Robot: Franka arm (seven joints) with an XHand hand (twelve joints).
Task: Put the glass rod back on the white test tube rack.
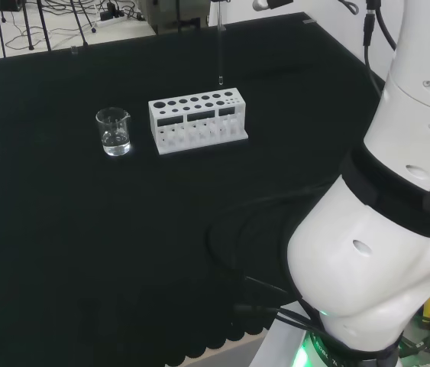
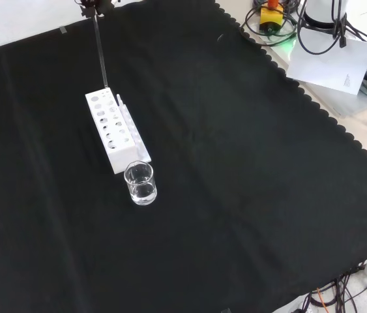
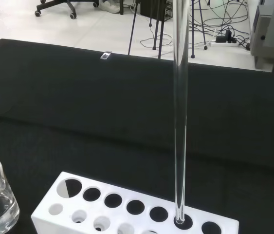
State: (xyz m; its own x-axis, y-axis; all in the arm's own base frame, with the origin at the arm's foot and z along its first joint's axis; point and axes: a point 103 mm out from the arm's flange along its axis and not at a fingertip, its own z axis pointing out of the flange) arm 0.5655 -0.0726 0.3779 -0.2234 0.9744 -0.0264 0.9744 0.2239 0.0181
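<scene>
Hanging upright from the top edge of the frame in the head view, glass rod (image 1: 220, 47), lower tip just above the right end of the white test tube rack (image 1: 198, 122). Seen from the wrist, tip right at one hole in the rack's back row, next to the last. Holding it at the very top of the front view, dark fingers (image 2: 90, 5), seemingly pinched around the rod's upper end. Standing beside the rack on the black tabletop (image 1: 85, 229), beaker (image 1: 114, 131) with clear liquid.
</scene>
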